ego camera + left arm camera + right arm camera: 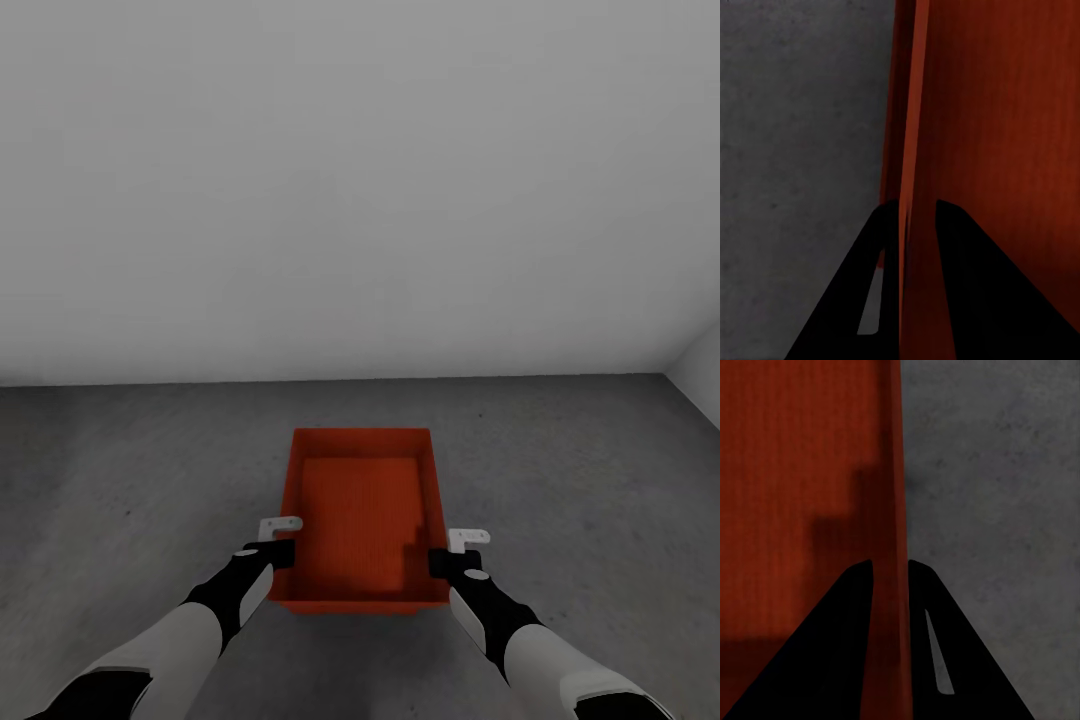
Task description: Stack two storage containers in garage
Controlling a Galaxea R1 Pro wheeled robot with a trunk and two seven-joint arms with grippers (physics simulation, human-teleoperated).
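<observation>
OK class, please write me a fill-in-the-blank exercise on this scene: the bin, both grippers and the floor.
1. The storage container is coloured ____.
2. The left gripper has its jaws on either side of the container's ____.
3. The right gripper grips the wall ____ the left one.
4. The floor under the container is dark ____.

Missing words: red-orange; wall; opposite; grey

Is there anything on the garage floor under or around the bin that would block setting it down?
Nothing visible does. The storage container is gripped at both side walls by the left gripper and right gripper, and the concrete floor around it looks bare up to the wall.
</observation>
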